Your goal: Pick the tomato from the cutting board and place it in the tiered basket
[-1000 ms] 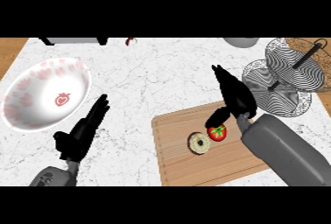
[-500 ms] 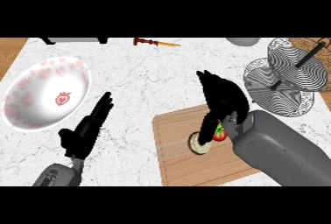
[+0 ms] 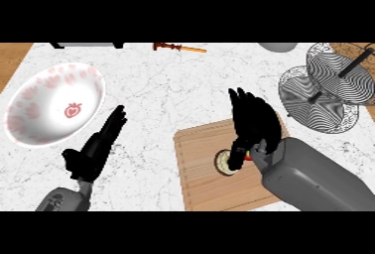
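**A:** Where was the tomato [image 3: 250,158]?

**B:** On the board [image 3: 209,191], near its middle. It was almost hidden: only a red sliver showed under the right hand [image 3: 253,124], just beside a pale ring [image 3: 225,163].

**A:** Had the hand got hold of it?

**B:** Not that I could see. Its fingers [image 3: 249,106] were stretched nearly straight toward the far edge of the counter [image 3: 168,99], the thumb hung down by the ring, and nothing was clasped.

**A:** And the left hand [image 3: 95,149]?

**B:** It was resting near the counter's front-left corner, below the bowl [image 3: 55,104], fingers straight and holding nothing.

**A:** What could have gone wrong from there?

**B:** The palm covered the tomato, so a closing thumb could have caught the ring instead. It could also have nudged the tomato into rolling toward the board's right edge. An off-centre grasp might have let it slip on the way. The basket [image 3: 326,94] stood at the far-right corner with raised tiers and a post, so a low carry could have knocked a rim.
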Tool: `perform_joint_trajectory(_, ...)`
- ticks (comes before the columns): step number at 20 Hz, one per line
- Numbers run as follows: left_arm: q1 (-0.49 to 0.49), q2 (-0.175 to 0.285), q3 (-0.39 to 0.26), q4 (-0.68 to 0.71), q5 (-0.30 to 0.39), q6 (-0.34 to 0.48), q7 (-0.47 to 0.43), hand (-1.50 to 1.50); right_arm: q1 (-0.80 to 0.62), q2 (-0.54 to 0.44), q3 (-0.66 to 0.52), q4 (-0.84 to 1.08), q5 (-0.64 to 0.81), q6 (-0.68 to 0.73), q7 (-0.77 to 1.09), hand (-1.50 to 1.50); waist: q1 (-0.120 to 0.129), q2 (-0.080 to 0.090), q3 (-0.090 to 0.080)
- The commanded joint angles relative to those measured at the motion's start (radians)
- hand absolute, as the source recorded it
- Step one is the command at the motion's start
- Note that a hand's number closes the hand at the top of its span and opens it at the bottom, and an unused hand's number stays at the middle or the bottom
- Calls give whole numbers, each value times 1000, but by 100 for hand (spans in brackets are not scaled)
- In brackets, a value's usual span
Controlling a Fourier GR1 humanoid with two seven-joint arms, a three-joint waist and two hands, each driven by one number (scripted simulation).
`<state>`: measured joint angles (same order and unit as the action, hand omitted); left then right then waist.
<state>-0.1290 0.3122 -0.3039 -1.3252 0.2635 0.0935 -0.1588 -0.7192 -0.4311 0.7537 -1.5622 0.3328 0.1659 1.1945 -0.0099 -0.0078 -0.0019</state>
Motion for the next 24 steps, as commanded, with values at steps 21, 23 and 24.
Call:
perform_joint_trajectory(21, -17, -56, 44, 7, -65, -28, 9, 0, 305, 124, -99, 112, 256, -27, 39, -150, 7, 7, 2)
perform_joint_trajectory(23, -21, -99, 20, 21, -91, 8, 36, 0, 338, 123, -95, 150, 284, -34, -9, -150, 6, 7, 2)
perform_joint_trajectory(24, 58, -67, 25, -57, -84, -29, 18, 0, 352, 114, -129, 109, 277, 5, -24, -150, 11, 6, 2)
